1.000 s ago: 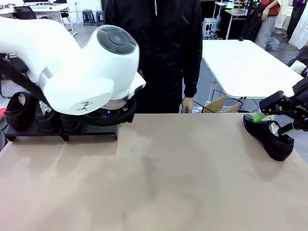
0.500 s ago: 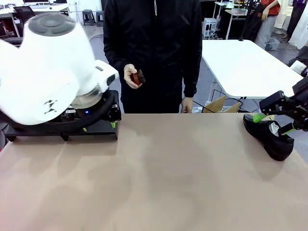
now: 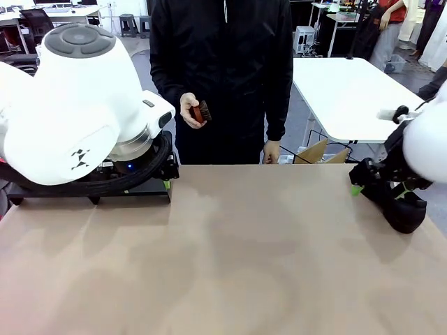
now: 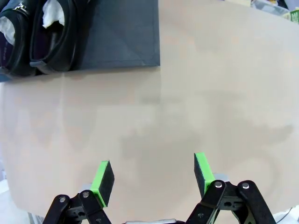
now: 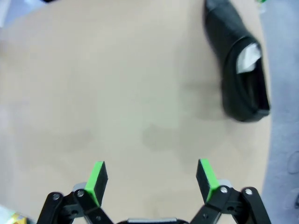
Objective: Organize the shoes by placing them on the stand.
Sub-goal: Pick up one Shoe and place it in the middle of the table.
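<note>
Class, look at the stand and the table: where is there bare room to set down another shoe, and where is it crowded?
The stand has a bare panel beside the two shoes crowding its other end. The tabletop is bare between the stand and the lone shoe at the table's right edge. The open left gripper and right gripper hang over bare table.

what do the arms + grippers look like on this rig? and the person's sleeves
Both arms are glossy white rounded shells; the left arm has a dark grey round joint cap, a small black logo, a blue light and black cable looped near its wrist. The left gripper and right gripper have black linkage fingers with green pads. The person wears long black jacket sleeves.
</note>
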Robot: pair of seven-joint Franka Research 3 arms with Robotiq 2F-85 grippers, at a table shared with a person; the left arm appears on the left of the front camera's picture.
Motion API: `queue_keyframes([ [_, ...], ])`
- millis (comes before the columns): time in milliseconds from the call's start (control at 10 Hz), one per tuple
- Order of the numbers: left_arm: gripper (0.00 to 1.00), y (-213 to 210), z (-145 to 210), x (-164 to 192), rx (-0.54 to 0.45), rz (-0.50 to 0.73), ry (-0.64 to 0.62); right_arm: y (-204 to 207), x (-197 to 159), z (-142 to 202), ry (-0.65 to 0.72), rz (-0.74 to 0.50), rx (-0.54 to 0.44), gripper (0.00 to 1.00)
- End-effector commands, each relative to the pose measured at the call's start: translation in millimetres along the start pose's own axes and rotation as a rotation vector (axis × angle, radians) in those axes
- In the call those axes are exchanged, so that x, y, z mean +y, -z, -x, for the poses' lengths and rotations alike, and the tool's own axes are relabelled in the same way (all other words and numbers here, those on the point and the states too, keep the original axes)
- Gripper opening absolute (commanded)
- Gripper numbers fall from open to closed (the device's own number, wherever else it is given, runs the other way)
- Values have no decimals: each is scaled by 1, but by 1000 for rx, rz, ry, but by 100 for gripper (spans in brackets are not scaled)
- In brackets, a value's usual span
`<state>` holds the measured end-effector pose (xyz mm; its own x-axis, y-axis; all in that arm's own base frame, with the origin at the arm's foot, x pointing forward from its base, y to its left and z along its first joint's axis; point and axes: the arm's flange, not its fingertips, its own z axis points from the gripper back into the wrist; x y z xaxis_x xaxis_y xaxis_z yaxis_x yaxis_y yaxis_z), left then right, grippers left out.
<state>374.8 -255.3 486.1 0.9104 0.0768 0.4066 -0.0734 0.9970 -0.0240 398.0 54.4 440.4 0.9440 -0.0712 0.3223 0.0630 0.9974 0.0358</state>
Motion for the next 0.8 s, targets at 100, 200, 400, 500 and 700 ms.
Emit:
queue_keyframes([
  [100,89,-1,-6,1,0,-13,8,25,-28,-52,49,141,-59,100],
  [200,89,-1,-6,1,0,-13,8,21,-29,-66,216,198,-59,100],
  [400,89,-1,-6,1,0,-13,8,23,-27,-24,-9,88,-33,100],
  [500,89,-1,-6,1,0,-13,8,25,-44,-47,71,128,-48,100],
  [700,89,-1,-6,1,0,-13,8,46,-41,-80,-39,265,-36,100],
])
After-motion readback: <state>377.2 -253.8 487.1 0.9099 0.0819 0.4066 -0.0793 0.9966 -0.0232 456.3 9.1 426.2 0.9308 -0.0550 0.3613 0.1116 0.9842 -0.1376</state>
